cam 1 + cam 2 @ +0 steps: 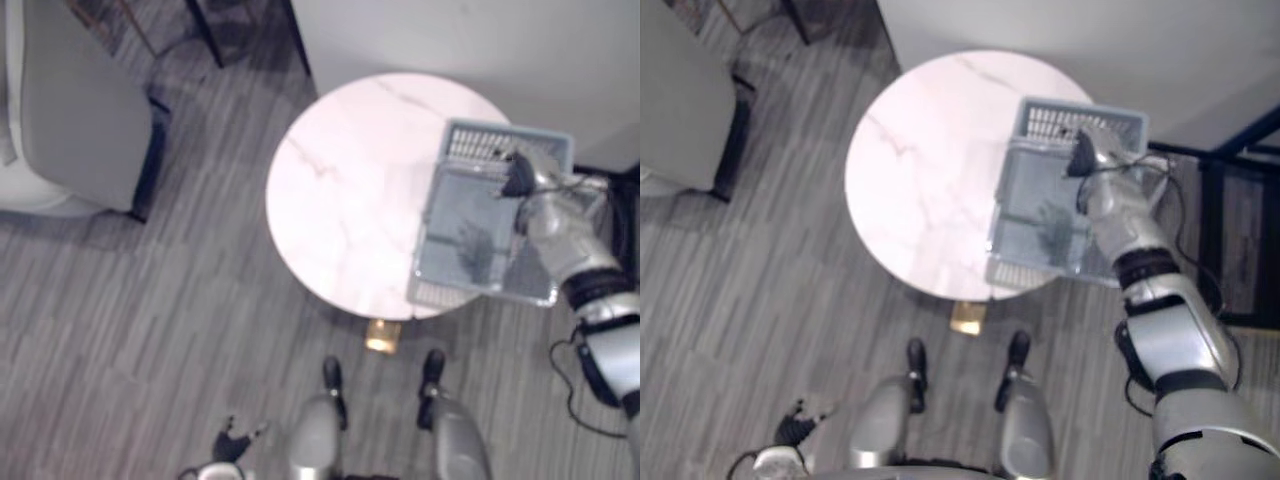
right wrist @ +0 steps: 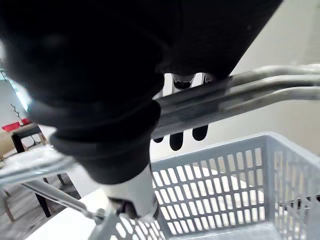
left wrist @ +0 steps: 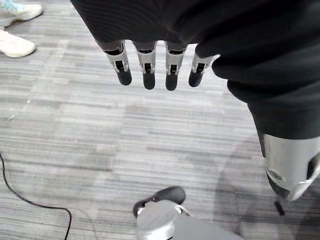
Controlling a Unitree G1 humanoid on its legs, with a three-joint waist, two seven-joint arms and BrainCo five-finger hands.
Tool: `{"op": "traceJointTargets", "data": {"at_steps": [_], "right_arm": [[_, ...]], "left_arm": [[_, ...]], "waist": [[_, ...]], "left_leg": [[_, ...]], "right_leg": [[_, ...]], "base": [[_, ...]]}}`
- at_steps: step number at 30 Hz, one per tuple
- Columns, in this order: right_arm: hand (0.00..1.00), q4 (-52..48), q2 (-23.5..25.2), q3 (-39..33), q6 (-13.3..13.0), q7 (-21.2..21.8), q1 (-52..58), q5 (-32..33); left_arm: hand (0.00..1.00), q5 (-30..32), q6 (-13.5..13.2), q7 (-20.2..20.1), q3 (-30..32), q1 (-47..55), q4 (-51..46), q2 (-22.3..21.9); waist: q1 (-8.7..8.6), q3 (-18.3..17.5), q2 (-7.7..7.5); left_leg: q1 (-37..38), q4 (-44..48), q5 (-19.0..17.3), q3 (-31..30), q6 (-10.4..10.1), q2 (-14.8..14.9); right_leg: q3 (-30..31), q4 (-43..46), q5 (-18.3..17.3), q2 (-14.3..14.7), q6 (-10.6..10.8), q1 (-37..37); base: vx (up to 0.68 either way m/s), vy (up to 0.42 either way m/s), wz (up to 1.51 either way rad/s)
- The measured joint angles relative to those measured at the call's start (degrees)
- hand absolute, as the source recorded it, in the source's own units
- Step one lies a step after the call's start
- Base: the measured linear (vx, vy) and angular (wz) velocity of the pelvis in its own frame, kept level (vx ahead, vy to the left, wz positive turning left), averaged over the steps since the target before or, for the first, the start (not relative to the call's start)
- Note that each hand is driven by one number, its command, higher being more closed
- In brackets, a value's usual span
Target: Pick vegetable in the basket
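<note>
Basket (image 1: 500, 140): grey slatted plastic, at the table's (image 1: 350, 180) right edge, its whole right side overhanging. We judge it is set there to be within the right arm's reach.

Right hand (image 1: 1098, 165): over the basket's far end. The handles (image 2: 250, 95) stand raised and run across its palm, with the fingers (image 2: 175, 141) curled behind them and the thumb in front. We read this as a hold on the handles, taken to steady or lift the basket.

Vegetable (image 1: 1048, 225): none that we can see; the dark patch on the basket's bottom looks like the right hand's shadow.

Left hand (image 3: 147, 67): hangs low over the floor (image 3: 75, 130), fingers straight and loose, holding nothing. We judge it idle, since the work lies on the other side
</note>
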Motion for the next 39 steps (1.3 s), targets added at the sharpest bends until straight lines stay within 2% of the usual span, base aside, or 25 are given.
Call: {"op": "traceJointTargets", "data": {"at_steps": [6, 8, 9, 11, 12, 13, 16, 18, 19, 20, 21, 22, 23, 24, 25, 26, 27, 28, 30, 32, 34, 35, 36, 38, 39], "right_arm": [[1.00, 1.1, -1.9, -0.2, -0.5, 4.2, -1.1, -3.1], [1.00, -0.2, -0.9, -0.2, -0.5, 4.6, 0.3, -2.9], [1.00, -2.8, 0.1, -0.1, -0.4, 5.1, 2.2, -2.3], [1.00, -8.5, 0.8, -0.3, -0.5, 6.0, 7.5, 0.9], [1.00, -13.0, 0.8, -2.4, -0.6, 6.2, 12.5, 2.1], [1.00, -16.8, 1.1, -5.5, -0.8, 6.4, 18.0, 4.1], [1.00, -25.4, 3.4, -11.5, -0.8, 8.3, 31.9, 7.2], [1.00, -29.0, 4.7, -15.3, -0.8, 8.3, 38.0, 7.9], [1.00, -29.4, 5.1, -16.7, -0.8, 8.3, 39.6, 8.2], [1.00, -29.3, 6.7, -20.6, -0.6, 8.0, 42.9, 8.7], [1.00, -29.3, 7.3, -21.8, -0.3, 7.9, 43.9, 8.8], [1.00, -28.9, 9.5, -23.7, 0.4, 7.2, 46.6, 8.8], [1.00, -28.4, 11.4, -24.7, 0.7, 6.4, 49.6, 9.1], [1.00, -28.4, 12.5, -24.8, 0.7, 6.3, 50.9, 9.7], [1.00, -28.2, 14.3, -24.9, 0.6, 6.1, 51.7, 10.3], [1.00, -26.4, 18.4, -25.6, 0.4, 5.9, 52.0, 11.0], [1.00, -25.7, 19.6, -26.0, 0.3, 5.3, 52.2, 10.8], [1.00, -23.2, 20.5, -27.3, 0.1, 4.0, 52.5, 10.9], [1.00, -20.4, 22.3, -28.3, -0.1, 3.7, 53.7, 12.7], [1.00, -19.8, 25.6, -30.0, 0.3, 3.5, 56.4, 13.1], [1.00, -19.0, 27.4, -32.0, 0.8, 3.2, 62.2, 15.4], [1.00, -18.9, 27.6, -31.9, 0.8, 3.0, 63.3, 15.4], [1.00, -17.6, 27.7, -31.7, 1.0, 2.4, 64.1, 15.4], [1.00, -14.3, 27.7, -31.6, 1.8, 2.3, 64.8, 15.5], [1.00, -12.9, 27.2, -31.6, 2.5, 2.1, 66.0, 15.5]], "left_arm": [[0.00, -0.4, -0.5, -0.3, -0.6, -1.5, -0.1, 1.0], [0.00, -0.4, -0.4, -0.5, -0.4, -1.3, 0.2, 0.9], [0.00, -0.4, -0.4, -0.7, 0.4, -0.7, 0.1, 0.5], [0.00, -0.5, -0.3, -0.8, 1.9, 0.2, -0.1, -0.5], [0.00, -1.1, -0.2, -1.0, 2.1, 0.2, -0.2, -0.9], [0.00, -1.4, -0.1, -1.4, 2.7, -0.3, -0.5, -1.0], [0.00, 0.6, 0.7, -2.6, 2.5, -1.1, -0.6, -0.9], [0.00, 2.2, 0.8, -2.8, 1.4, -2.5, -0.6, -0.6], [0.00, 2.8, 0.8, -2.9, 1.0, -3.3, -0.6, -0.4], [0.00, 3.1, 0.8, -3.4, 0.4, -5.6, -0.7, 0.1], [0.00, 3.1, 0.8, -3.5, 0.4, -6.2, -0.6, -0.1], [0.00, 3.1, 0.8, -3.7, 0.3, -6.5, -0.8, 0.2], [0.00, 3.1, 1.0, -3.9, 0.6, -6.1, -0.8, 1.0], [0.00, 3.1, 1.1, -4.0, 0.8, -6.0, -0.6, 1.1], [0.00, 3.1, 1.8, -4.2, 1.3, -5.6, -0.4, 1.1], [0.00, 3.0, 1.7, -4.7, 3.0, -4.7, 0.4, 1.0], [0.00, 3.0, 1.6, -4.7, 3.0, -4.7, 0.6, 0.7], [0.00, 2.9, 1.7, -4.7, 2.6, -4.8, 0.6, 0.8], [0.00, 2.9, 2.0, -4.7, 1.6, -4.5, 0.9, 0.6], [0.00, 2.9, 2.1, -4.9, 1.9, -4.1, 2.4, -0.1], [0.00, 3.0, 2.1, -5.1, 1.7, -2.6, 2.9, -1.9], [0.00, 3.0, 2.1, -5.1, 1.8, -2.3, 2.9, -2.1], [0.00, 3.0, 2.1, -5.0, 1.8, -1.8, 2.9, -2.1], [0.00, 2.8, 2.1, -4.7, 1.8, -1.4, 3.0, -2.3], [0.00, 2.5, 2.0, -4.4, 1.8, -1.2, 2.8, -2.8]], "waist": [[-0.08, 0.3, 0.33], [0.51, 0.5, 0.03], [1.39, 0.7, -0.27], [1.99, 0.7, -0.44], [0.81, 0.6, -0.78], [-0.97, 0.6, -2.52], [-3.04, -0.2, -6.35], [-5.60, -0.5, -7.10], [-6.16, -0.5, -7.21], [-6.79, -0.6, -7.30], [-6.64, -0.6, -7.28], [-6.71, -0.9, -7.88], [-6.40, -1.6, -8.55], [-6.53, -1.9, -8.57], [-6.45, -2.7, -8.78], [-5.41, -5.2, -8.41], [-5.39, -5.7, -8.56], [-6.09, -6.5, -10.06], [-6.05, -7.2, -9.97], [-6.36, -8.1, -8.14], [-6.83, -10.6, -6.39], [-6.68, -11.5, -5.75], [-6.68, -11.7, -5.77], [-6.63, -11.4, -6.33], [-6.59, -11.3, -7.35]], "left_leg": [[-0.7, 1.6, -0.2, -0.9, 0.1, -0.1], [-2.7, 9.7, -4.0, -6.6, -0.3, 0.5], [-3.3, 15.2, -7.1, -13.1, -0.5, 0.3], [-1.5, 18.4, -12.4, -20.7, -1.7, 0.3], [0.5, 17.2, -15.5, -21.4, -1.9, 0.6], [1.7, 16.5, -17.0, -19.7, -2.3, 0.1], [5.9, 15.5, -17.8, -12.0, -0.8, -1.6], [7.4, 15.9, -18.3, -8.8, 0.4, -2.5], [7.8, 15.9, -18.3, -7.6, 0.8, -2.5], [8.9, 14.4, -17.4, -4.2, 2.2, -2.0], [9.8, 13.5, -17.3, -2.6, 2.4, -1.8], [12.2, 13.4, -17.3, 0.3, 2.4, -1.8], [14.6, 13.7, -17.4, 3.7, 2.4, -2.0], [14.8, 14.2, -17.4, 4.7, 2.5, -2.0], [14.6, 14.4, -16.4, 6.1, 4.3, -2.0], [14.8, 5.8, -16.1, 9.1, 7.4, -2.6], [15.8, 4.2, -13.9, 11.4, 4.5, -2.2], [17.5, 4.3, -13.5, 16.7, 4.3, -3.2], [18.2, 7.3, -14.1, 21.9, 4.1, -2.2], [20.1, 10.1, -14.5, 26.2, 3.3, 0.2], [21.6, 17.1, -14.1, 29.1, 2.5, 4.5], [21.1, 20.5, -13.4, 29.1, 1.6, 5.9], [18.6, 29.4, -12.4, 27.3, 1.2, 8.9], [14.3, 38.7, -12.9, 20.7, 3.2, 9.8], [11.0, 42.5, -14.2, 14.4, 1.0, 7.4]], "right_leg": [[1.5, 0.4, 0.3, 0.4, 0.1, -0.9], [5.3, 1.5, 0.3, 2.0, 0.1, -1.0], [8.7, 2.3, 0.3, 3.6, 0.1, -1.2], [13.2, 3.3, 0.1, 6.4, 0.3, -1.5], [14.7, 3.5, -0.2, 7.2, 0.4, -1.6], [16.6, 3.7, 0.1, 7.3, 1.2, -1.9], [23.6, 2.6, 2.0, 6.8, 3.7, -1.4], [24.3, 2.0, 3.1, 5.9, 3.4, -1.3], [22.8, 1.7, 3.6, 5.6, 1.6, -1.4], [14.5, 2.5, 1.5, 3.1, -6.6, -2.4], [10.4, 7.0, 0.0, 1.5, -7.8, -4.2], [3.6, 17.6, -2.0, -1.5, -8.2, -5.7], [-3.1, 19.4, -3.1, -2.5, -8.4, -4.9], [-5.3, 19.1, -2.3, -2.6, -9.3, -4.7], [-6.1, 16.0, 0.3, -0.9, -12.0, -4.5], [-7.4, 7.7, 1.4, 2.6, -15.7, -2.4], [-13.1, 13.5, -4.9, 0.8, -15.6, -2.5], [-22.2, 20.4, -13.4, -4.7, -10.2, -0.5], [-28.7, 22.1, -17.1, -7.8, -7.5, 2.5], [-26.0, 17.8, -15.3, -2.6, -8.3, 4.2], [-19.2, 12.5, -14.2, 4.1, -8.3, 6.7], [-17.4, 11.1, -14.3, 5.6, -8.2, 7.0], [-14.2, 8.3, -14.3, 8.2, -7.9, 8.2], [-11.9, 4.6, -14.0, 10.0, -8.0, 11.5], [-9.8, 6.3, -13.3, 9.6, -8.1, 11.3]], "base": [[-0.04, 0.001, -0.07], [0.00, 0.036, -0.80], [-0.02, 0.094, -1.48], [-0.04, 0.207, -1.48], [-0.05, 0.240, -0.92], [-0.04, 0.175, -0.83], [0.00, 0.170, -1.01], [-0.01, 0.187, -0.90], [-0.02, 0.145, -0.91], [-0.01, 0.085, -0.89], [0.00, 0.064, -1.14], [0.06, 0.020, -1.28], [0.07, 0.023, -1.33], [0.04, 0.013, -1.41], [-0.11, 0.011, -2.05], [-0.14, -0.003, -2.15], [-0.13, -0.009, -2.26], [-0.02, -0.011, -1.36], [0.00, -0.110, -1.52], [0.07, -0.151, -1.46], [0.10, -0.164, -1.44], [0.10, -0.143, -1.64], [0.09, -0.129, -1.70], [0.13, -0.098, -1.52], [0.18, -0.014, -1.38]]}}
